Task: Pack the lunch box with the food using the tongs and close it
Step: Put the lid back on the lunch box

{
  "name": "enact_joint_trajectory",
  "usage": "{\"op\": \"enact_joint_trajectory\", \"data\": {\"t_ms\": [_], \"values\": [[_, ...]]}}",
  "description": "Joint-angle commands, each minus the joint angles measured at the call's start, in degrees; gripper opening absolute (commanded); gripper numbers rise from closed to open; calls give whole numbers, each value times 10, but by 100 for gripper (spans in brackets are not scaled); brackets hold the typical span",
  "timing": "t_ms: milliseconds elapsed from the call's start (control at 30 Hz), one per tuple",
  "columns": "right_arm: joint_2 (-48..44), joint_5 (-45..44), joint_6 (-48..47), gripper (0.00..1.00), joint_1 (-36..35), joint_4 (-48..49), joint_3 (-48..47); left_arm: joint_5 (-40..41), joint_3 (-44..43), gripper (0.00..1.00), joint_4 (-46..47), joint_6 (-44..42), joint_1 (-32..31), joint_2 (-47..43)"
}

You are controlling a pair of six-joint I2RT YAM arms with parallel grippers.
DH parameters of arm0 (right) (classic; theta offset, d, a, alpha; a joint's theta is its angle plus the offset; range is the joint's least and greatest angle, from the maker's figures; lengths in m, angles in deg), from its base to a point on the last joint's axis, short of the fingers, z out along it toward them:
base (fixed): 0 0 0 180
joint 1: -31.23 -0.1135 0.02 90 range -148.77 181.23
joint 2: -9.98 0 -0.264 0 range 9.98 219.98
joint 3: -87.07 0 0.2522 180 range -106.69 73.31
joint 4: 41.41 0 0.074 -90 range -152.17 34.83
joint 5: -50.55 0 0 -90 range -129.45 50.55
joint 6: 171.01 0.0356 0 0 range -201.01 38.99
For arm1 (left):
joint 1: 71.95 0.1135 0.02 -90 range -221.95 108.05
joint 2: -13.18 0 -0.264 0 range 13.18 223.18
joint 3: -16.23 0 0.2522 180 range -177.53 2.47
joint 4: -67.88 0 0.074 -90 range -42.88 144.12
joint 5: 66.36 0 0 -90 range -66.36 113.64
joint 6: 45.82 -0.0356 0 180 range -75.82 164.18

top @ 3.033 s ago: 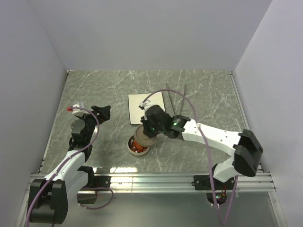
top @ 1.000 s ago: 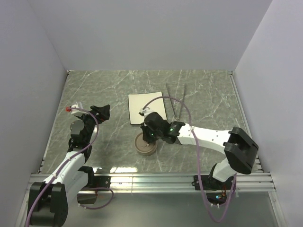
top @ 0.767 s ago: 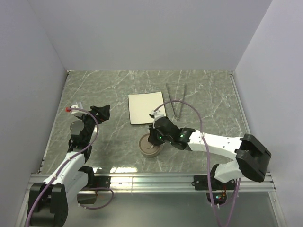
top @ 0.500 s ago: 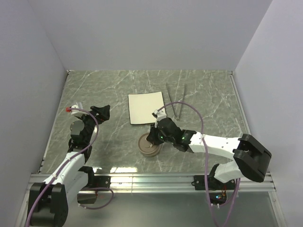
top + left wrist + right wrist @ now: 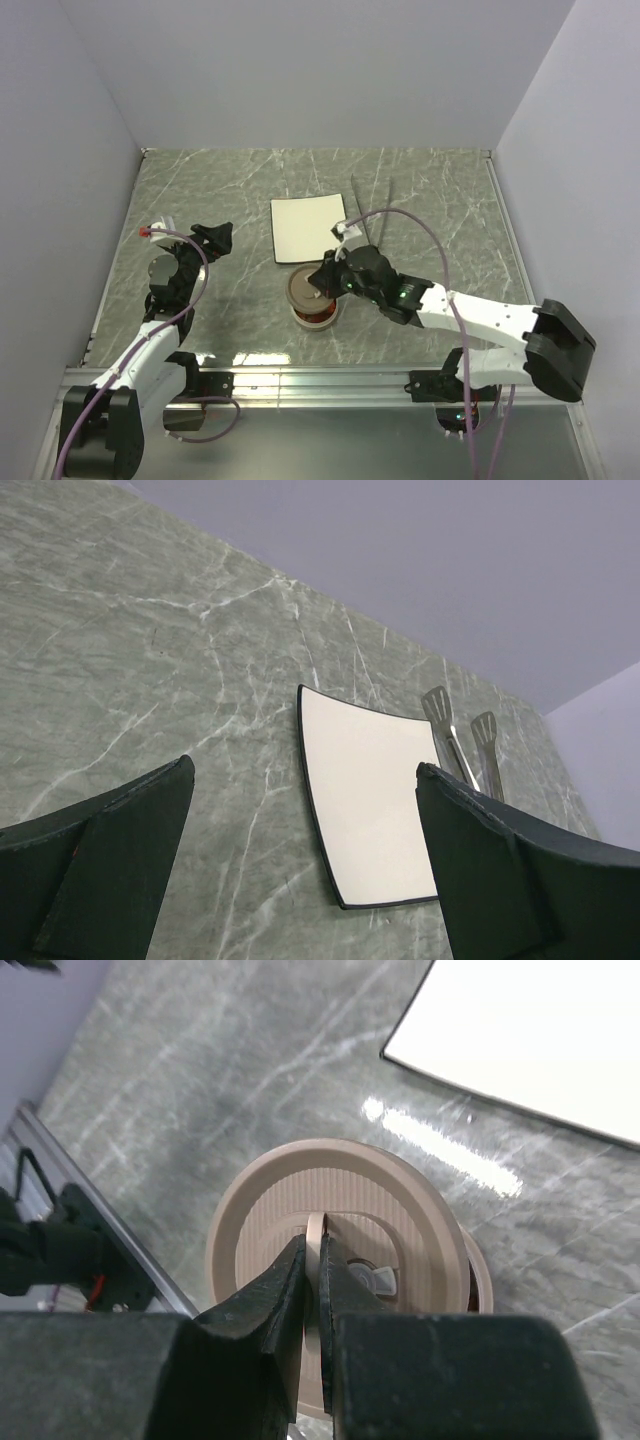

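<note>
The lunch box [image 5: 313, 321] sits just nearer than the white plate [image 5: 308, 228]. Its brown lid [image 5: 308, 288], flat on the tin half a second ago, now hangs above it with reddish food [image 5: 319, 315] showing, so the closing is undone; the right gripper [image 5: 313, 1260] stays pinched tight on the lid handle, the left gripper [image 5: 305, 820] gapes empty; bare table [image 5: 200, 200] lies leftward, the tongs [image 5: 452, 742] well behind
</note>
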Motion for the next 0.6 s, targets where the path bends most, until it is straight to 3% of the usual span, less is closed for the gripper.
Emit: {"op": "enact_joint_trajectory", "data": {"t_ms": [0, 167, 567], "values": [[-56, -45, -3, 0, 2, 0, 15, 3, 2, 99, 18, 4, 3, -3], [-114, -82, 4, 0, 3, -32, 42, 0, 1, 99, 18, 4, 3, 1], [-131, -181, 29, 0, 17, -137, 56, -1, 1, 99, 18, 4, 3, 1]]}}
